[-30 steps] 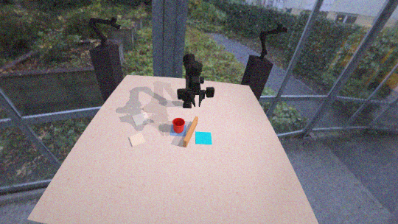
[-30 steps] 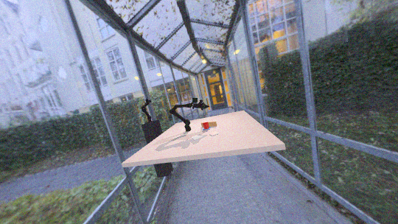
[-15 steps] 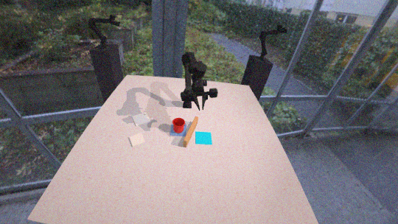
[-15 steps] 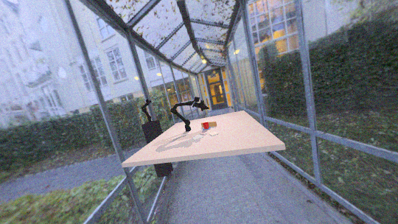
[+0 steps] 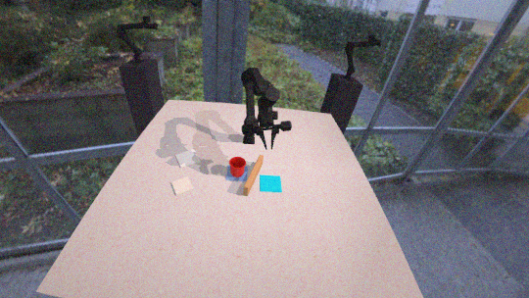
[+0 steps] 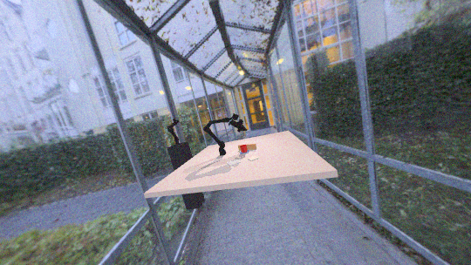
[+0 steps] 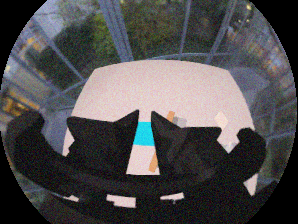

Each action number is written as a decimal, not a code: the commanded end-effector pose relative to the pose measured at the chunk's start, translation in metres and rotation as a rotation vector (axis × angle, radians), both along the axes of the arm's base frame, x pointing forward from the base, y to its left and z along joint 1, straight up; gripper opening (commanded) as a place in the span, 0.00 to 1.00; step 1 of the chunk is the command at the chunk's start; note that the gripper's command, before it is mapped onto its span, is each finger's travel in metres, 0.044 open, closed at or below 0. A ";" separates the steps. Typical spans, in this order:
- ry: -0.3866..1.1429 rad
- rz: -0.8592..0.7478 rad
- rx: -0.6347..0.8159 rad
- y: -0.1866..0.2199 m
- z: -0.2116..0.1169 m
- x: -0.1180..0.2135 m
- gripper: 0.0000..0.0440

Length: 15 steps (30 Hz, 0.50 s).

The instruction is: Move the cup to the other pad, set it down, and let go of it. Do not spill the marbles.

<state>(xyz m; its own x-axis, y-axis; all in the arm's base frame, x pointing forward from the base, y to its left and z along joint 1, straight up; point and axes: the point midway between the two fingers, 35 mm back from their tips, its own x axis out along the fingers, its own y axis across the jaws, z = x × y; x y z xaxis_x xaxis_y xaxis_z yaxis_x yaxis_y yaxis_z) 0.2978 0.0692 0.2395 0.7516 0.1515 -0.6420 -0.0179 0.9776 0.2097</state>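
- A cream square tile [image 5: 181,185] [image 6: 253,159] [image 7: 221,120] lies flat at the left of the group on the pale pink desk [image 5: 235,245] [image 6: 262,172] [image 7: 160,85], seen from the top.
- Just beyond it, nearer the arm's end of the desk, a whiter tile [image 5: 185,158] [image 6: 235,162] lies in the arm's shadow.
- Next comes the red cup [image 5: 237,168] [image 6: 243,148], upright on a blue pad [image 5: 230,176]. Whatever is inside the cup is too small to make out.
- Just right of the cup, a long orange bar [image 5: 254,175] [image 6: 251,147] [image 7: 153,163] runs between the blue pad and the cyan one.
- Above the desk, beyond the bar, a black arm [image 5: 251,100] [image 6: 212,125] reaches out with its gripper [image 5: 268,148] [image 6: 244,130] [image 7: 145,113] pointing down. The fingers are a little apart, with a narrow gap and nothing between them. They are well apart from the cup.
- At the right of the group, a cyan square pad [image 5: 270,183] [image 7: 144,134] lies flat with nothing standing on it. From the wrist, it shows through the gap between the fingers.
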 end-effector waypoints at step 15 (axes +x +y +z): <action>0.276 0.004 -0.081 -0.001 -0.025 -0.010 0.25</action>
<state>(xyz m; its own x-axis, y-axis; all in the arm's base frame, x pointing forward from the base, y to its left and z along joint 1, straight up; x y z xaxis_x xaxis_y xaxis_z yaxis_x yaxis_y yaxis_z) 0.2877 0.0695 0.2188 0.5872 0.1117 -0.8017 0.0210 0.9880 0.1530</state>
